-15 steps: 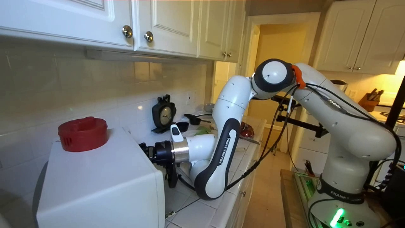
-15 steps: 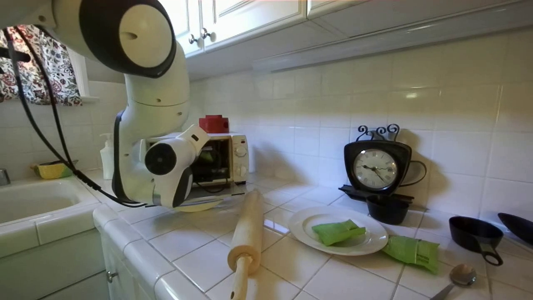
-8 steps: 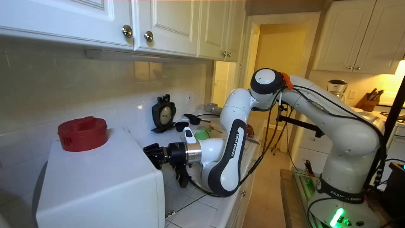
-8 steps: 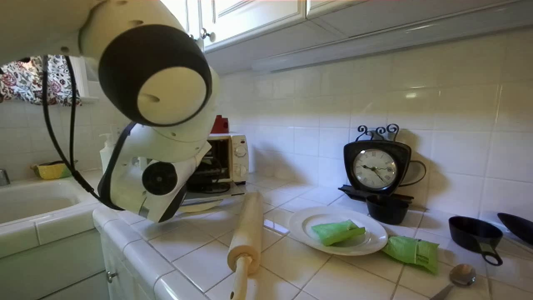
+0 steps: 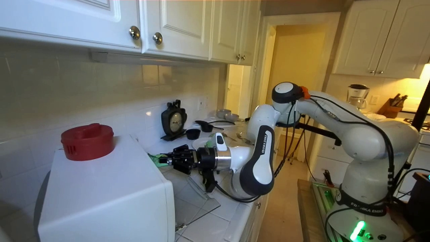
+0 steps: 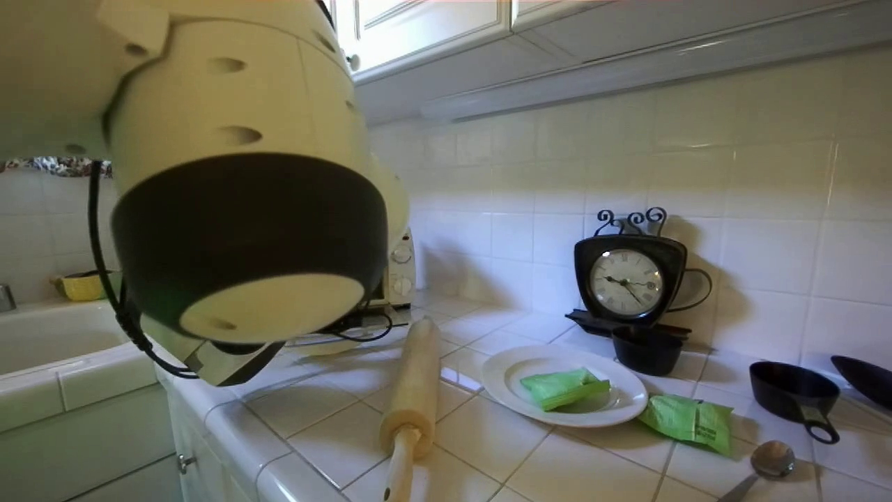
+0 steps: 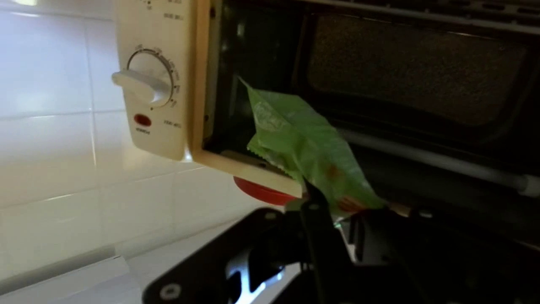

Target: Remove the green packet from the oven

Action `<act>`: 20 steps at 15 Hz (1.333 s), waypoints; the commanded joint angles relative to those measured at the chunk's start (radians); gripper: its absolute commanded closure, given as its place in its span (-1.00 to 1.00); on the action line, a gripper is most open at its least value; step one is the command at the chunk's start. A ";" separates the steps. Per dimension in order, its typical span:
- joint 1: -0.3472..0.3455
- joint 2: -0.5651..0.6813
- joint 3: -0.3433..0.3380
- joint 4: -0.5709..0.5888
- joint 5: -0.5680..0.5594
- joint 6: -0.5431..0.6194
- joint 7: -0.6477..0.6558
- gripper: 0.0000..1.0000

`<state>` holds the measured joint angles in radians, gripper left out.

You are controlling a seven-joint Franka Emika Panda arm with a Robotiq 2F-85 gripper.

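The white oven [image 5: 104, 188] stands on the counter with its glass door [image 5: 196, 201] folded down open. In the other-angle exterior view the arm covers most of it, leaving its control panel [image 6: 402, 268]. My gripper [image 5: 164, 159] is at the oven's front opening, shut on a green packet [image 5: 155, 160]. In the wrist view the packet [image 7: 310, 137] sticks out from between the dark fingertips [image 7: 344, 202], in front of the dark oven cavity. The gripper is hidden behind the arm in an exterior view.
A red container [image 5: 88, 142] sits on the oven. A rolling pin [image 6: 412, 390], a white plate [image 6: 502, 380] with another green packet [image 6: 563, 388], a further green packet [image 6: 690, 422], a black clock [image 6: 631, 279] and black cups stand on the counter. Cabinets [image 5: 181, 27] hang above.
The arm has drawn back from the oven, away from its opening. The gripper has come out from behind the oven's edge, and the green packet in it now shows at the opening.
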<state>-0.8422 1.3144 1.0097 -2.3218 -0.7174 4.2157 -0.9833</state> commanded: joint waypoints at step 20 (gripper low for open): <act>-0.438 -0.317 0.589 -0.435 1.048 0.020 -0.577 0.93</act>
<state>-1.3126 1.1042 1.5526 -2.7565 0.2560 4.2155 -1.6131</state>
